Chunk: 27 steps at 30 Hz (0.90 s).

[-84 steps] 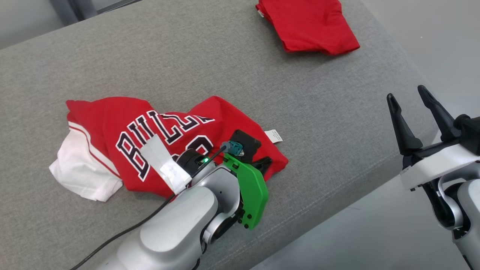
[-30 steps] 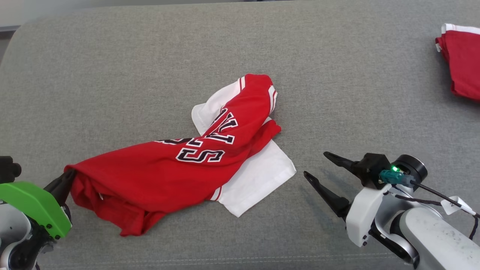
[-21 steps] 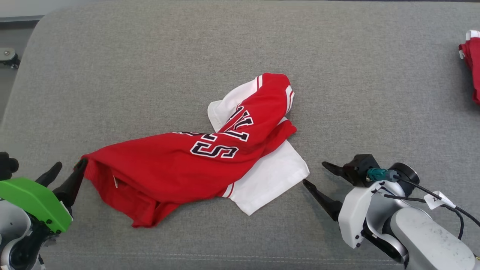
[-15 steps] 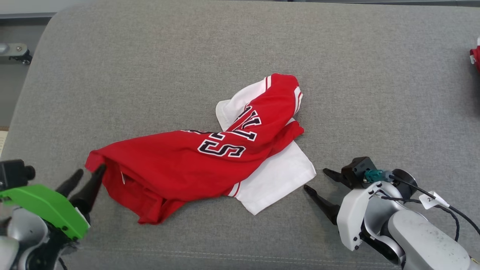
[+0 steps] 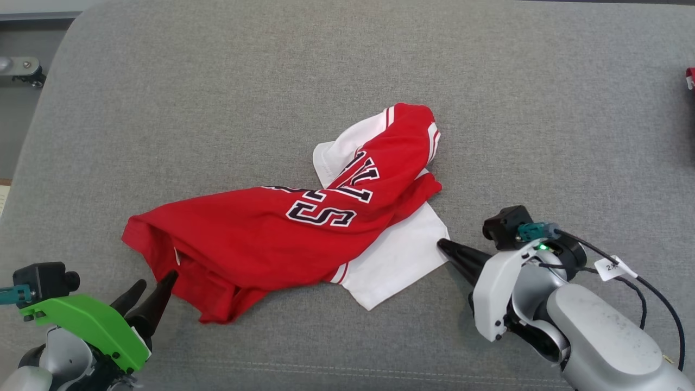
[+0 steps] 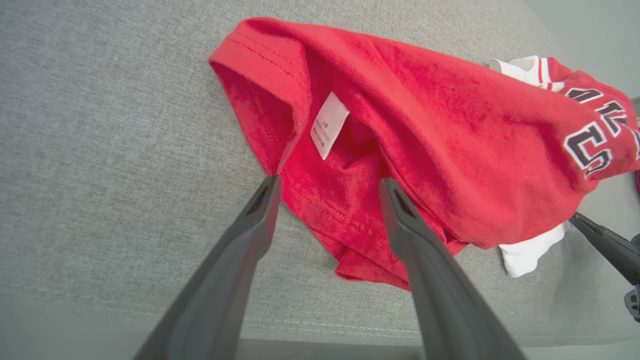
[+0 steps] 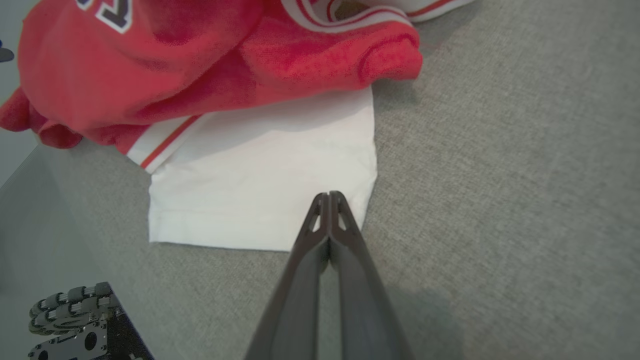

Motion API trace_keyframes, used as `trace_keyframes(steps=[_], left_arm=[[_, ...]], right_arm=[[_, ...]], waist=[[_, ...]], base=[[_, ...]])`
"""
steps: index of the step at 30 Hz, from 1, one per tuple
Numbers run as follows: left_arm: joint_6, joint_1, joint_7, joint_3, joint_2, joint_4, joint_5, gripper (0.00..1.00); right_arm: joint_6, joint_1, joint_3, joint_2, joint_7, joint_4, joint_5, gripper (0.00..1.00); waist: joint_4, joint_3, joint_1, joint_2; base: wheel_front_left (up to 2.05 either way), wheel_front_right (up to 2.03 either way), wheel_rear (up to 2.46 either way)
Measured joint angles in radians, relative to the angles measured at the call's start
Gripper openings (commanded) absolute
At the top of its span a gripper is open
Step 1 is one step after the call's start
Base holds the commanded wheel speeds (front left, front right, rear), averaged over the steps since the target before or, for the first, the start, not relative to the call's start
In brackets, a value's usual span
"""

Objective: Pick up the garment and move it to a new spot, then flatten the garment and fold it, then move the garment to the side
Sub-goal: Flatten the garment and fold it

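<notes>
The garment [image 5: 260, 233] is a red jersey with dark lettering and a white sleeve [image 5: 391, 260], lying crumpled on the grey cushion [image 5: 271, 81]. My left gripper [image 5: 157, 278] stands open at the lower left, its tips just off the red hem. In the left wrist view the left gripper [image 6: 330, 180] frames the hem of the garment [image 6: 425, 125] below a white label [image 6: 327, 125]. My right gripper [image 5: 441, 243] is shut at the sleeve's right corner. The right wrist view shows the right gripper [image 7: 327, 194] with its tips together on the white sleeve [image 7: 260, 190].
A second red garment [image 5: 690, 76] peeks in at the far right edge. The cushion's front seam [image 5: 347, 372] runs close below both arms. Floor and a metal fitting [image 5: 16, 68] lie past the cushion's left end. My wheeled base [image 7: 75, 320] sits below the front edge.
The left gripper let go of the red hem, opened, and drew back toward the front edge. The right gripper moved up to the white sleeve's corner and shut there. The camera turned left.
</notes>
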Motion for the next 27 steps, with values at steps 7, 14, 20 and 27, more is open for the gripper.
trace_keyframes(steps=[7, 14, 20, 27], left_arm=[[0.000, 0.000, -0.006, 0.001, -0.023, 0.003, 0.008, 1.00], [0.000, 0.007, -0.013, -0.003, -0.041, 0.054, 0.034, 1.00], [0.000, 0.024, -0.021, -0.004, -0.051, 0.068, 0.039, 1.00], [0.000, 0.023, -0.031, -0.004, -0.062, 0.054, 0.060, 1.00]], right_arm=[[0.001, -0.030, -0.056, -0.008, -0.011, -0.002, 0.041, 0.00], [0.001, -0.094, -0.135, -0.069, -0.026, -0.033, 0.054, 0.00], [-0.006, -0.095, -0.151, -0.090, -0.021, -0.036, 0.075, 0.82], [0.001, -0.039, -0.081, -0.079, 0.019, -0.033, 0.077, 1.00]], waist=[[-0.009, 0.002, 0.0000, 0.0000], [-0.029, -0.007, 0.0000, 0.0000], [-0.038, -0.014, 0.0000, 0.0000], [-0.034, -0.019, 0.0000, 0.0000]], base=[[0.00, 0.00, 0.00], [0.00, 0.00, 0.00], [0.00, 0.00, 0.00], [0.00, 0.00, 0.00]])
